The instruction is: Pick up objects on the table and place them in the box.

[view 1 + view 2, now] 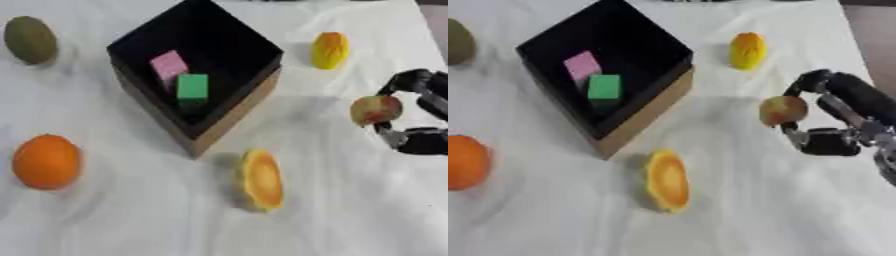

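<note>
White cloth table (350, 220). One black-lined box (229, 114), far centre, holding one pink block (168, 64) and one green block (192, 87). One orange (46, 161) near left, one green fruit (30, 39) far left, one yellow fruit (330, 50) far right, one orange half (261, 179) near centre. One reddish-yellow apple (783, 110) at right, pinched between curled fingers and thumb of right hand (833, 120), right of box.
</note>
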Robot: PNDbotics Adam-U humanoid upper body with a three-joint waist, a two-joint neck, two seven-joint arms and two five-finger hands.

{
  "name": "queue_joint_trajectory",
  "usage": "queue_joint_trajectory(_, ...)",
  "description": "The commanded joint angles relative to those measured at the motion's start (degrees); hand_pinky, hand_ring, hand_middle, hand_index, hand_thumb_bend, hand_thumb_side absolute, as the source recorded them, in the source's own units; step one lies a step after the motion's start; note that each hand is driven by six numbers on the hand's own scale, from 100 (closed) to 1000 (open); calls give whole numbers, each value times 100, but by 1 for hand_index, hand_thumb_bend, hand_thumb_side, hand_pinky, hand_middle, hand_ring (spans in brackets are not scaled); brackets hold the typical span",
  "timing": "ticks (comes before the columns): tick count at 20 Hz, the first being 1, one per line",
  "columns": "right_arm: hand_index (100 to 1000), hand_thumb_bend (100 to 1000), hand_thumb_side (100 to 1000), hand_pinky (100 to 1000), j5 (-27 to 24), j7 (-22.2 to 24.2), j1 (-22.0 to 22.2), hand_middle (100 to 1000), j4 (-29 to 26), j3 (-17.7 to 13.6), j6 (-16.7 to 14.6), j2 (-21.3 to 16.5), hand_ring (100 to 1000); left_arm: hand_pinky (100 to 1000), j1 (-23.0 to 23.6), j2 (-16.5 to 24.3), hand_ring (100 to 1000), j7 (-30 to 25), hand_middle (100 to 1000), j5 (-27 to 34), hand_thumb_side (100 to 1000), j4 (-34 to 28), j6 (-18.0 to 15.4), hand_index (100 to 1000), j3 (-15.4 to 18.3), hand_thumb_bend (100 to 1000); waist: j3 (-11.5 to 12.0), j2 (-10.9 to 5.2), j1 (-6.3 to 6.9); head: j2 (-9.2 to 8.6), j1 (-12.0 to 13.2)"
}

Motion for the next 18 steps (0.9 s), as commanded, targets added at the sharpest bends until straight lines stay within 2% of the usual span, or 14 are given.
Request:
queue_joint_trajectory(1,573,100,100,846,-190,-216,-325,593,-141,-58,-210,-389,792,852,-44,131,758,-51,740,40,483,-85,-16,809,-31,100,47,-177,10,2,-129)
queue_joint_trajectory(5,571,100,100,848,-381,-164,-854,593,-141,253,-535,-392,791,852,-117,157,758,-152,740,110,479,-85,-20,809,-135,100,247,-239,-32,43,-362)
queue_joint_trajectory(10,572,100,100,854,-530,240,-1548,596,-141,555,-937,100,792,853,-241,194,759,-287,740,219,475,-85,-35,809,-248,100,491,-277,-70,53,-587)
queue_joint_trajectory(14,581,100,100,855,-377,557,-2065,603,-108,858,-804,596,796,853,-341,212,759,-368,741,286,475,-85,-47,809,-298,100,638,-258,-124,27,-718)
queue_joint_trajectory(18,590,100,100,854,-97,868,-2570,610,310,1220,-565,1082,798,853,-431,229,759,-426,741,333,476,-85,-57,809,-331,100,729,-221,-183,-7,-808)
